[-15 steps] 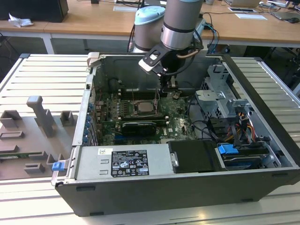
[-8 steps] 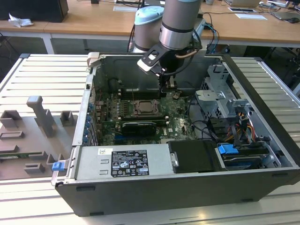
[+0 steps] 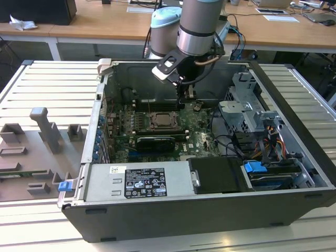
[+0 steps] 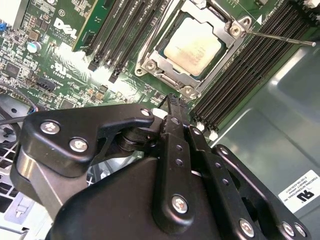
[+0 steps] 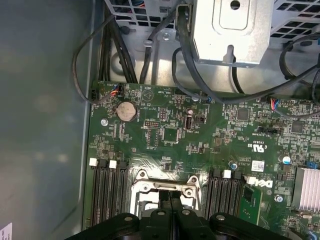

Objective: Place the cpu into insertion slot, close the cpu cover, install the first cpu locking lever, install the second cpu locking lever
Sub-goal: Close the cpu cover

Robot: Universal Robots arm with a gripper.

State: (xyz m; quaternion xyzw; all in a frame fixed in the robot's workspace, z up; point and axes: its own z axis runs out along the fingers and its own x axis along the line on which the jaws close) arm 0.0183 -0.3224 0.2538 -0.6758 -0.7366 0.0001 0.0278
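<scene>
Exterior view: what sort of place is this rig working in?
Probably a robotics lab or test workshop. An open computer case sits on a slatted metal table. Grey fixture blocks lie at the exterior view's left, and wooden desks with papers and cables stand behind.

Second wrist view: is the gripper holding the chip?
No, the chip lies in the socket, apart from the gripper.
</scene>
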